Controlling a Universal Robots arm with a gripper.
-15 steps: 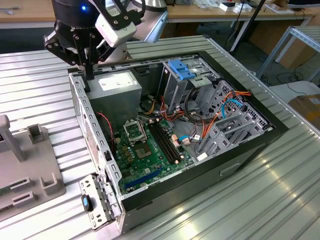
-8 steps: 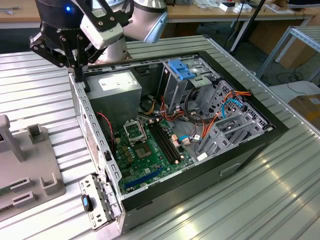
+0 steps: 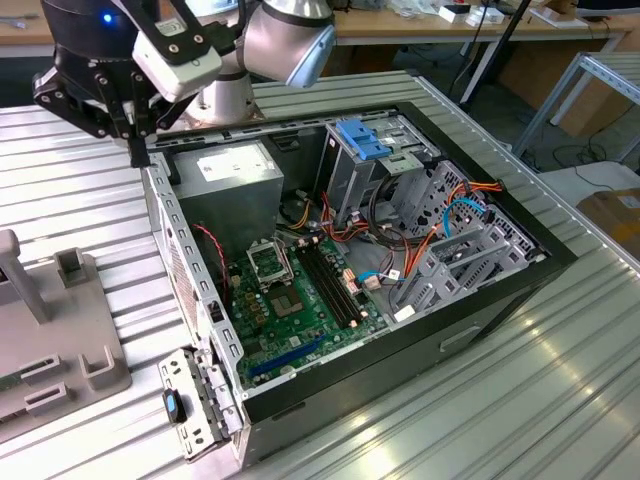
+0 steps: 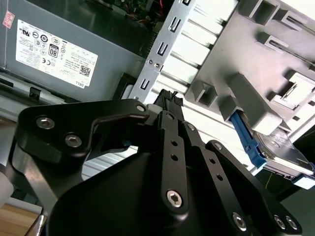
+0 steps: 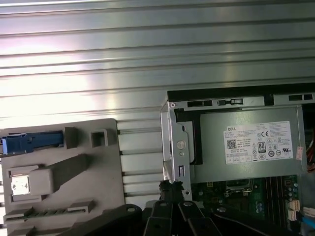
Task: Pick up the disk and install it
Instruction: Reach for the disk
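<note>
Black hand [image 3: 136, 150] clenched, empty. Flat grey blue-framed disk [image 4: 284, 150] sits in grey plastic fixture [image 3: 100, 370], exterior view's 8 o'clock — likely stiff, shock-sensitive; grip blue rails.

disk [image 4: 281, 150] 1; gripper [image 3: 137, 148] 1; computer case [image 3: 490, 305] 1; power supply [image 3: 232, 188] 1

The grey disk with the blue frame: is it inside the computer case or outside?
Outside: the disk rests on the grey plastic tray, beside the open black case.

I log disk [image 4: 280, 150] — grey, blue-edged | motherboard [image 3: 300, 320] green | desk [image 5: 147, 49] ribbed silver | end effector [image 4: 167, 98] black
</note>
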